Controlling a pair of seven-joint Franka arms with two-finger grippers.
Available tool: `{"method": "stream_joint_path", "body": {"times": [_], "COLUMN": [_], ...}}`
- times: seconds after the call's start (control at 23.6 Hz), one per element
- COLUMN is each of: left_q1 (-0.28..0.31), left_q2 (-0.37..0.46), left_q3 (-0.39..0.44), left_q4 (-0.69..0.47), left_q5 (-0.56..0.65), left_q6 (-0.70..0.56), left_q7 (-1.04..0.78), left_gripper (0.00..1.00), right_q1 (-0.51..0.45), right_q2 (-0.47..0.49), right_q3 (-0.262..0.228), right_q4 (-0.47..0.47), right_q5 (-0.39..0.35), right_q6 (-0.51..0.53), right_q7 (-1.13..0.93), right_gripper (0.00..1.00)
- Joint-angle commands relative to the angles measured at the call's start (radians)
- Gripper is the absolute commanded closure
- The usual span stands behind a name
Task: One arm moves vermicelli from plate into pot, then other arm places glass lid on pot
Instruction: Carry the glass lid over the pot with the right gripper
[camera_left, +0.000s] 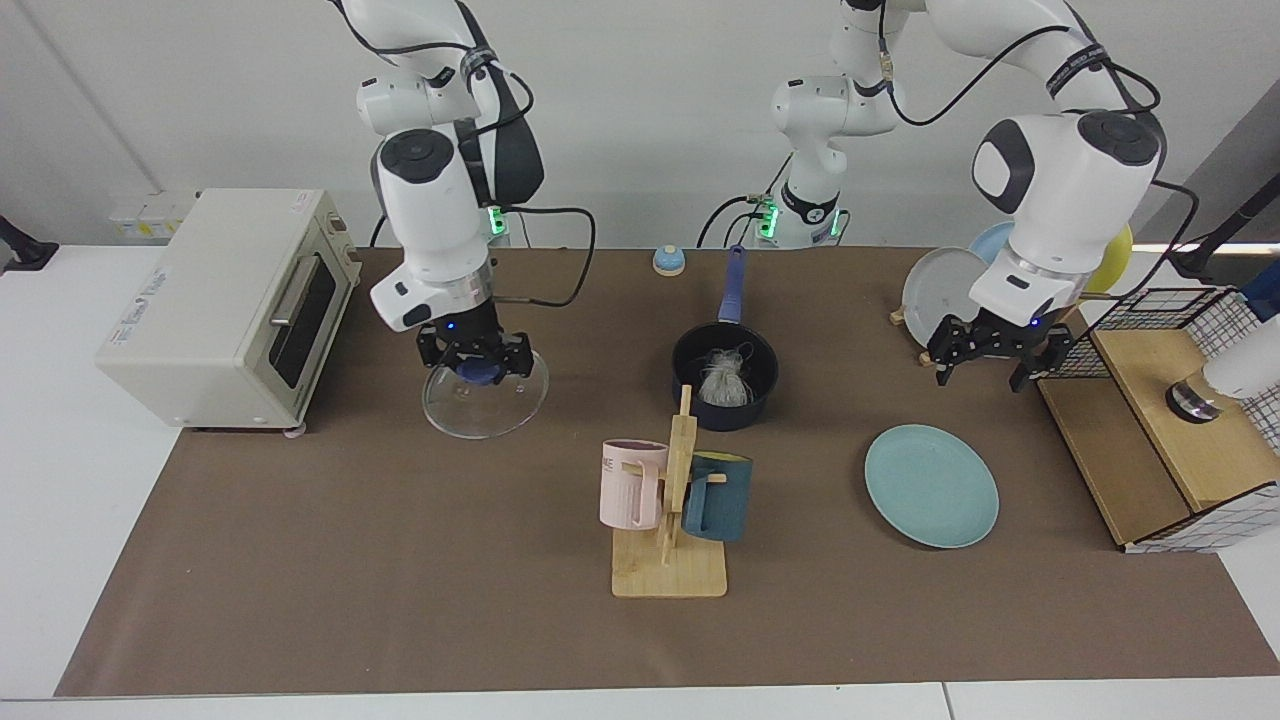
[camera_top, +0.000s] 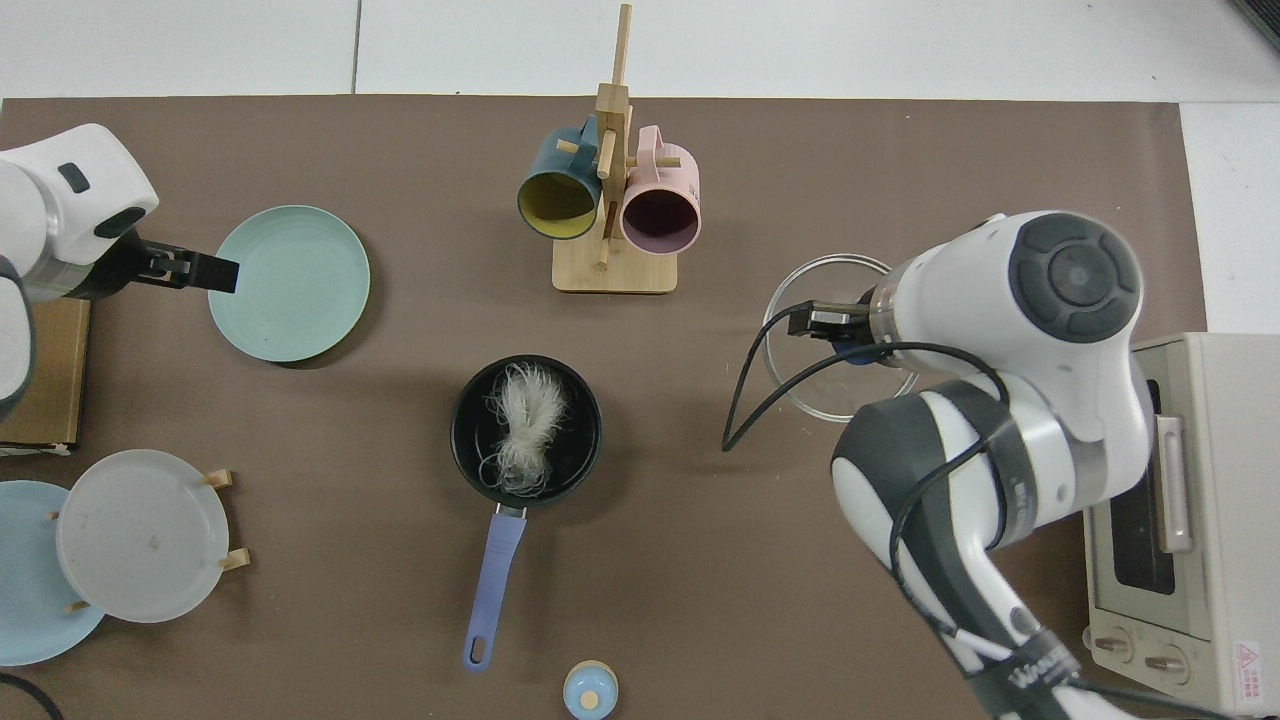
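We see the right gripper with jaws pinching the blue knob of the glass lid, lid hanging roughly flat above the counter, well apart from the pot. Pot handle points toward the arm bases; vermicelli inside. Left gripper, jaws spread, hovers beyond the plate.

One camera stands across the table from the two arms, raised and tilted down, far enough back to take in the whole brown mat, the toaster oven at one end and the wire-and-wood crate at the other. The second hangs straight overhead, nearer, cropping the mat's edge nearest the arm bases. It is turned half round against the first: the mug stand sits at its top edge, the toaster oven on its right. Both share the pot, the plate and the mug stand.
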Motion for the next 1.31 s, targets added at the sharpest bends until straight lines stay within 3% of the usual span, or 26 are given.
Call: {"method": "stream_joint_path", "body": {"times": [0.0,0.21,0.34,0.47,0.59,0.72,1.27], "left_q1": [-0.004,-0.007,-0.017,-0.018,-0.018,-0.021,-0.018], "left_q2": [0.004,-0.057,-0.117,-0.128,-0.137,-0.145,-0.143], "left_q3": [-0.003,-0.010,-0.012,-0.015,-0.017,-0.020,-0.026], "left_q4": [0.125,0.139,0.130,0.127,0.102,0.090,0.088], "left_q5": [0.017,0.017,0.016,0.008,0.002,0.002,0.000], "left_q6": [-0.157,-0.244,-0.285,-0.313,-0.297,-0.294,-0.313], "left_q7": [0.004,-0.064,-0.104,-0.108,-0.110,-0.137,-0.173], "left_gripper": [0.00,0.00,0.00,0.00,0.00,0.00,0.00], "right_q1": [0.147,0.274,0.336,0.416,0.456,0.462,0.488], "right_q2": [-0.046,-0.008,0.061,0.186,0.337,0.414,0.480], "right_q3": [-0.002,-0.004,-0.002,-0.007,-0.007,-0.007,0.001], "right_q4": [-0.046,-0.011,0.078,0.225,0.452,0.569,0.577], "right_q5": [-0.003,-0.014,-0.043,-0.063,-0.088,-0.097,-0.106], "right_q6": [0.005,0.004,-0.007,-0.054,-0.151,-0.191,-0.137], "right_q7": [0.176,0.288,0.403,0.489,0.540,0.548,0.553], "right_gripper": [1.00,1.00,1.00,1.00,1.00,1.00,1.00]}}
